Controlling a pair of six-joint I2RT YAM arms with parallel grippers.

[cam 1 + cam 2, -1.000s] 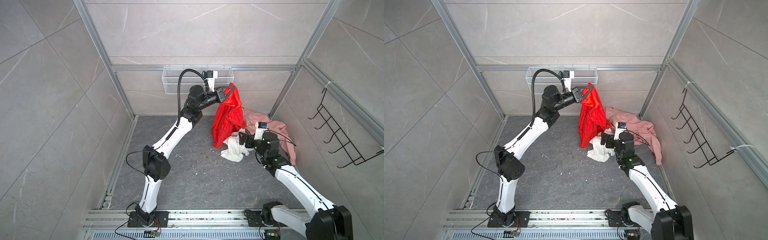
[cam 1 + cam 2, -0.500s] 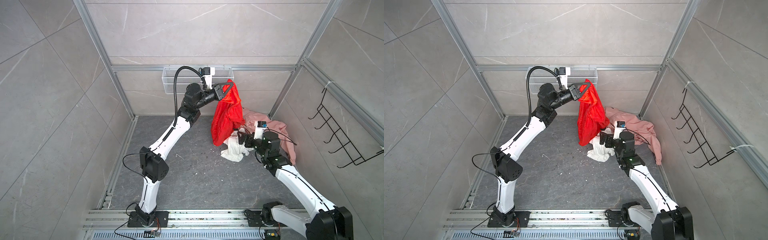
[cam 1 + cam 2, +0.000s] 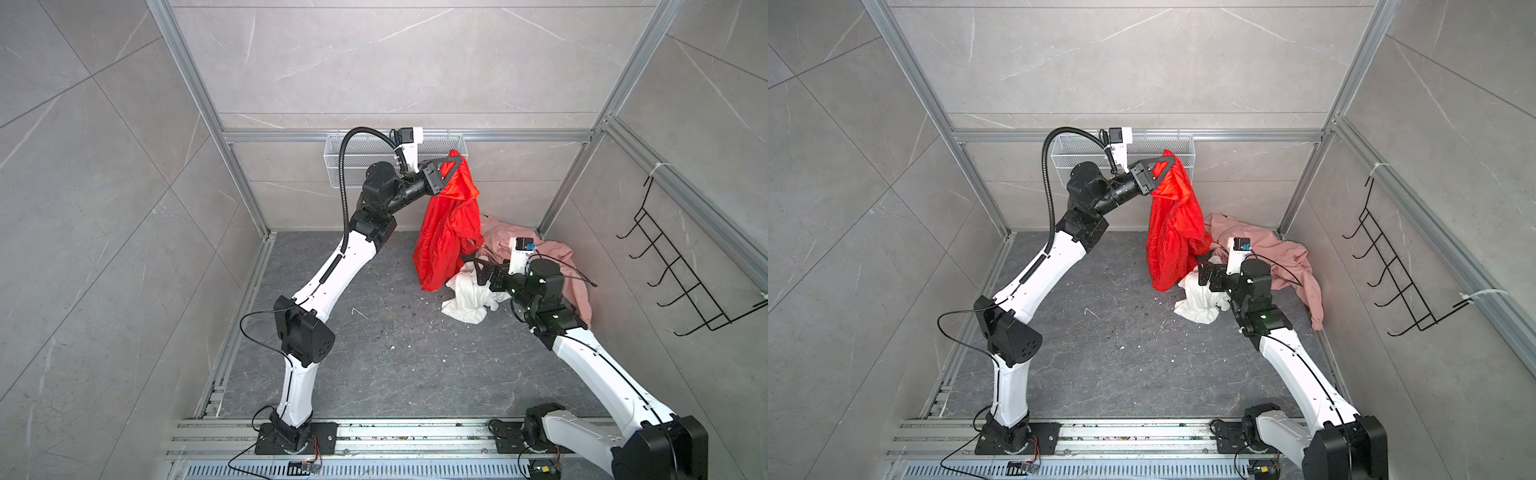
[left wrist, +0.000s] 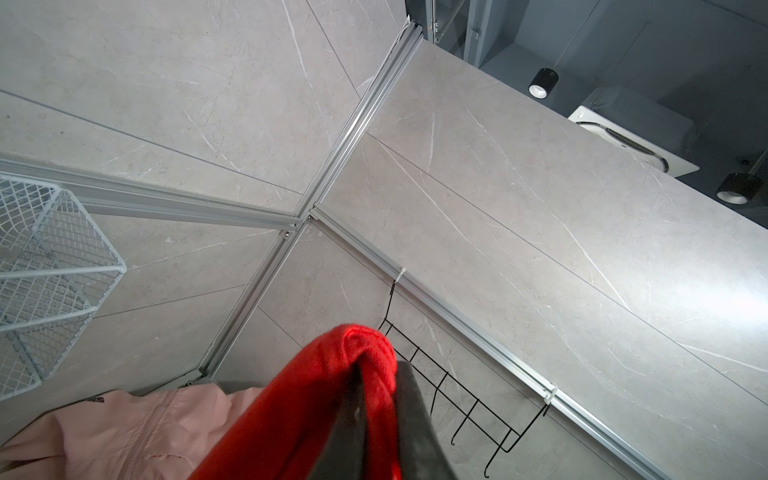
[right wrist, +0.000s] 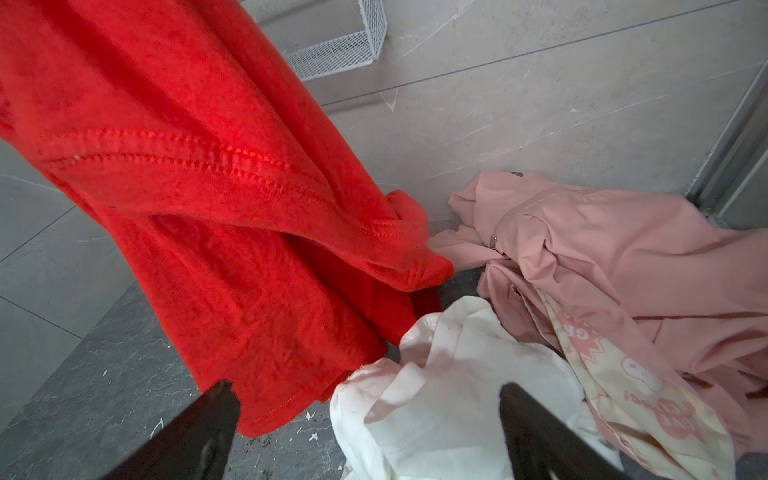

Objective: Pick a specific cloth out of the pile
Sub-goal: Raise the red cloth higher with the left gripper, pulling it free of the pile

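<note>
Left wrist view: the left gripper [image 4: 378,374] has its fingers clamped on a fold of the red cloth [image 4: 299,415], high beside the wire basket [image 4: 50,266]. In both top views the cloth hangs from that outstretched arm, close beside the pile [image 3: 494,245] on the floor [image 3: 374,332]: a white garment [image 3: 469,299] and a pink jacket [image 3: 557,253]. The right gripper [image 5: 370,415] hovers low over the white garment, fingers spread, holding nothing.
</note>
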